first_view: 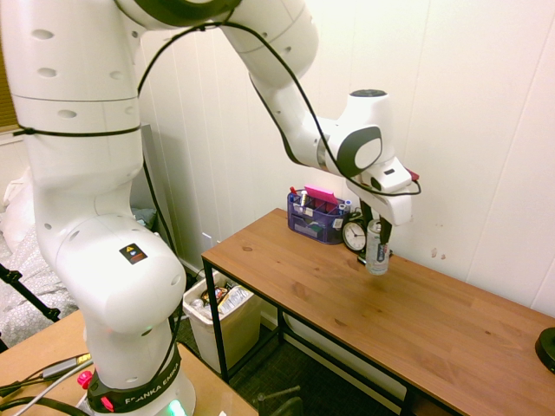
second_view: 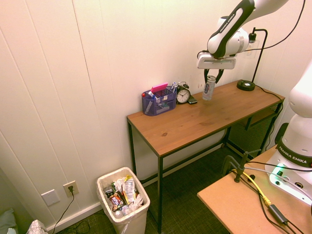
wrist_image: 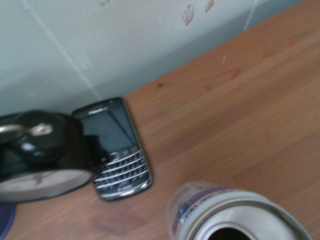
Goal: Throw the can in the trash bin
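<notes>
White panelled walls back a wooden table (first_view: 347,295) on a black frame. First exterior view: the gripper (first_view: 378,227) points down and is clamped on the top of the can (first_view: 375,251), which hangs upright with its base just above the tabletop, near the wall. Just beside the can stand an alarm clock (first_view: 353,234) and, further along the wall, a blue organizer (first_view: 316,218) with a pink item on top. The bin (first_view: 224,316), lined and already holding litter, sits on the floor beyond the table's end.

Second exterior view: the arm enters from the right; the gripper (second_view: 211,78) grasps the can (second_view: 209,89) over the table (second_view: 195,122), clear of the surface. The clock (second_view: 183,94) and the organizer (second_view: 159,101) stand along the wall; a black lamp base (second_view: 245,86) rests at the table's far end. The bin (second_view: 123,201) stands on the floor by the wall, well apart from the can.

Wrist view: the can's (wrist_image: 235,215) open metal top fills the lower edge. On the table (wrist_image: 240,100) lie a black keypad phone (wrist_image: 115,147), touching or just beside the clock (wrist_image: 40,155).
</notes>
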Robot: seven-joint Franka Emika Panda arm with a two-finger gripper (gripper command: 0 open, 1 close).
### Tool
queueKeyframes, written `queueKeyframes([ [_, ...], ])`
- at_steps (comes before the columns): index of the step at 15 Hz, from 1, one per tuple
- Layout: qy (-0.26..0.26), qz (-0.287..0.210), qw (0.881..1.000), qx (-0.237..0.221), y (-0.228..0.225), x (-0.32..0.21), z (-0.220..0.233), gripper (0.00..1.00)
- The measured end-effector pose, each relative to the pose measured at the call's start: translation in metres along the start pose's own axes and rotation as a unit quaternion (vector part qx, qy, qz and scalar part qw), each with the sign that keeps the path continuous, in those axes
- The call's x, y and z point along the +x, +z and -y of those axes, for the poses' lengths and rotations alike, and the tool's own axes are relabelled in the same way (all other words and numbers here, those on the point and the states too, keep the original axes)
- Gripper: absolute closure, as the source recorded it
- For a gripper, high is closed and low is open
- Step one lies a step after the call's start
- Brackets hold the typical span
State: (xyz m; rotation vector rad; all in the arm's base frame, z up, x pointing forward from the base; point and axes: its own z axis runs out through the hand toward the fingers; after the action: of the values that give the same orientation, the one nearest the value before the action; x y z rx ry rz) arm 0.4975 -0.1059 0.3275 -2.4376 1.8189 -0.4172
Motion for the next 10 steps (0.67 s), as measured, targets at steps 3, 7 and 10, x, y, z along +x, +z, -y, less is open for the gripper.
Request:
queueKeyframes([
  [3,-0.062,-0.017,0.998,0.017,-0.049,-0.078,0.031,1.00],
  [7,-0.152,-0.024,0.988,0.032,-0.128,-0.236,0.080,1.00],
  [10,-0.207,-0.013,0.977,0.041,-0.174,-0.332,0.123,1.00],
])
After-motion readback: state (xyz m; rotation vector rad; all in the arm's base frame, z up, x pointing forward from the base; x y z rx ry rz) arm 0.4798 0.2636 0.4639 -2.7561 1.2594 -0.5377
